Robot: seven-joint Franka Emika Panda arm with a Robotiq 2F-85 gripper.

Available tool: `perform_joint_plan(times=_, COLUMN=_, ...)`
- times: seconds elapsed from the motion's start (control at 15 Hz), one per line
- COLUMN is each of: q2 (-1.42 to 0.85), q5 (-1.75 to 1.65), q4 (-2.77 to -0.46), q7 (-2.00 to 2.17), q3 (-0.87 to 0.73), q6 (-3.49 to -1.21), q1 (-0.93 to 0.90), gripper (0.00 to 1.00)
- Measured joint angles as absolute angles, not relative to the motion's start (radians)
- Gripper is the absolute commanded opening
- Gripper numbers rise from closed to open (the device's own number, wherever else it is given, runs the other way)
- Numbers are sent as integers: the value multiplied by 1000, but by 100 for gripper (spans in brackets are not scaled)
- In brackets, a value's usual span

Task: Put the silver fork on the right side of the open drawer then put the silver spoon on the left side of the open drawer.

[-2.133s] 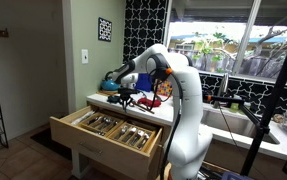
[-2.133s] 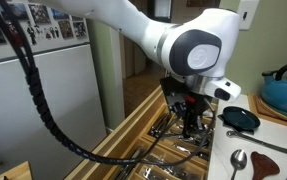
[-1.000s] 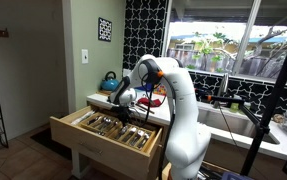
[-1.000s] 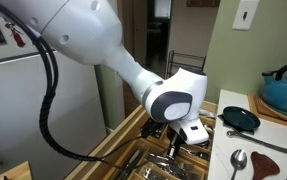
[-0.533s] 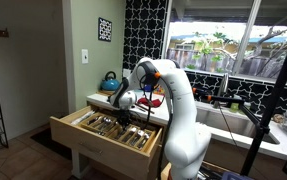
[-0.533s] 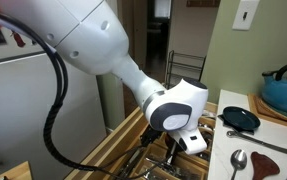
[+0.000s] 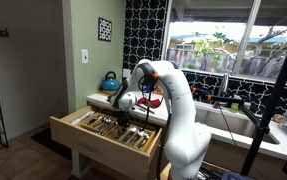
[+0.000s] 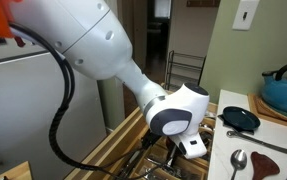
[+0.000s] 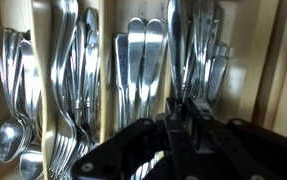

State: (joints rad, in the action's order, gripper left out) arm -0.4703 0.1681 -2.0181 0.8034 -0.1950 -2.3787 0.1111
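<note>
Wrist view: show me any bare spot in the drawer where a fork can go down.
The drawer is crowded throughout: spoons fill the left slot, forks the next, handles the middle, and more cutlery lies under the end effector. The only bare wood is the strip at the picture's right edge, beyond that last pile; floor or wall, I cannot tell.

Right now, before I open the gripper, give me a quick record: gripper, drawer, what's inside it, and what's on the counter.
gripper: shut, low over the drawer; whether it holds anything cannot be told
drawer: pulled open, split by wooden dividers
contents: cutlery lying lengthwise in several compartments
counter: a spoon lies on it, beside the drawer
</note>
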Motion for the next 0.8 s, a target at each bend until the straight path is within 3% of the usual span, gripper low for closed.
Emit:
perform_joint_plan(times=0.13, q2=-478, q5=192, q4=-2016, q7=802, q3=-191, q6=-2396, q1=112, gripper=7)
perform_joint_plan(times=0.2, q2=-482, q5=205, q4=-2015, q7=802, q3=-188, q6=-2405, q1=112, gripper=19)
perform_joint_plan(times=0.27, q2=-485, q5=215, q4=-2015, q7=802, q3=-185, q6=-2412, q1=112, gripper=37)
perform_joint_plan(times=0.8, q2=-472, q5=236, q4=-2014, q7=791, q3=-177, q6=-2427, q1=108, gripper=95)
